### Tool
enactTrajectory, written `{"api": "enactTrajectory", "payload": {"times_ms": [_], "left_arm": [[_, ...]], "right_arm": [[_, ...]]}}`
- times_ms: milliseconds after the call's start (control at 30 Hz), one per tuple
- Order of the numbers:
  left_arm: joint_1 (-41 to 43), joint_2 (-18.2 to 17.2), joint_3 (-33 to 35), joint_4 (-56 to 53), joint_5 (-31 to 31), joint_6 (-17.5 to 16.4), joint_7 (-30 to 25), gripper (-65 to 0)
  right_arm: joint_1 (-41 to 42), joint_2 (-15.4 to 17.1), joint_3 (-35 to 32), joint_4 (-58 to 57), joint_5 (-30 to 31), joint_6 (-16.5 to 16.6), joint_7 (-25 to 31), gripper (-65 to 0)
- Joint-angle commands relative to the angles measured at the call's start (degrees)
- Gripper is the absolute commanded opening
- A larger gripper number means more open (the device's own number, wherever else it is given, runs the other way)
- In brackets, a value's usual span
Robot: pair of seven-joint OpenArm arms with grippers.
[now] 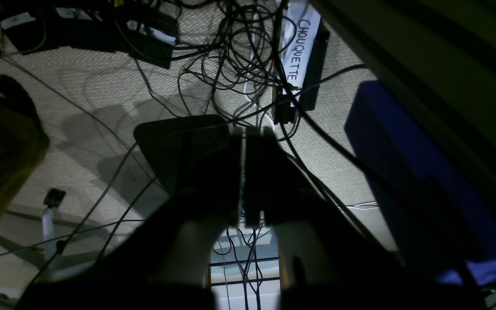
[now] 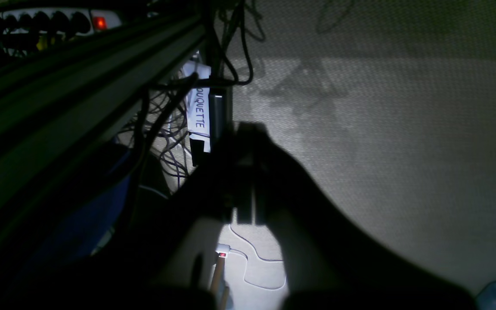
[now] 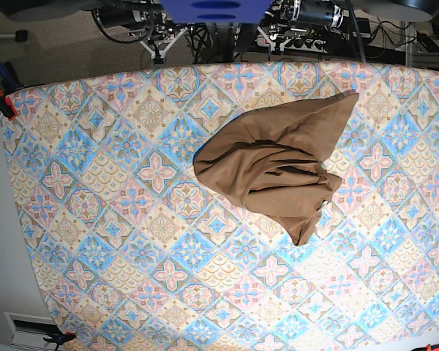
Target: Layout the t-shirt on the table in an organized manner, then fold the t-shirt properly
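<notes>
The t-shirt (image 3: 278, 164), tan-brown and plain, lies crumpled in a bunched heap on the table (image 3: 117, 219), right of centre and toward the far edge. One corner of it reaches up to the far right and a narrow end trails toward the near side. Both grippers show at the top of the base view. The left wrist view finds my left gripper (image 1: 244, 133) shut and empty, hanging over carpeted floor off the table. My right gripper (image 2: 248, 129) is likewise shut on nothing, dark against the carpet beside the table's frame.
Tangled cables (image 1: 239, 51) and a power strip with a white label (image 1: 302, 47) lie on the floor under the grippers. A blue box (image 1: 403, 163) sits beside the table frame. A red clamp (image 3: 1, 102) grips the table's left edge. Robot bases (image 3: 216, 9) stand beyond the far edge.
</notes>
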Motion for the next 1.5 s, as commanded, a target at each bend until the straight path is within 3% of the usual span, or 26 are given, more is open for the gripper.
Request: {"api": "enactTrajectory", "payload": {"times_ms": [0, 967, 1200, 1467], "left_arm": [[0.2, 0.3, 0.1, -0.1, -0.1, -0.1, 0.5, -64.7], [0.2, 0.1, -0.1, -0.1, -0.4, -0.1, 0.5, -64.7], [0.4, 1.4, 0.0, -0.1, -0.5, -0.1, 0.3, -64.7], [0.5, 0.3, 0.2, -0.2, 0.0, -0.1, 0.5, -64.7]], "right_arm": [[0.2, 0.0, 0.1, 0.0, -0.2, -0.2, 0.4, -64.7], [0.2, -0.1, 0.1, 0.0, -0.2, -0.2, 0.3, -64.7], [0.1, 0.0, 0.1, 0.0, -0.2, -0.2, 0.3, -64.7], [0.0, 0.1, 0.1, 0.0, -0.2, -0.2, 0.3, -64.7]]}}
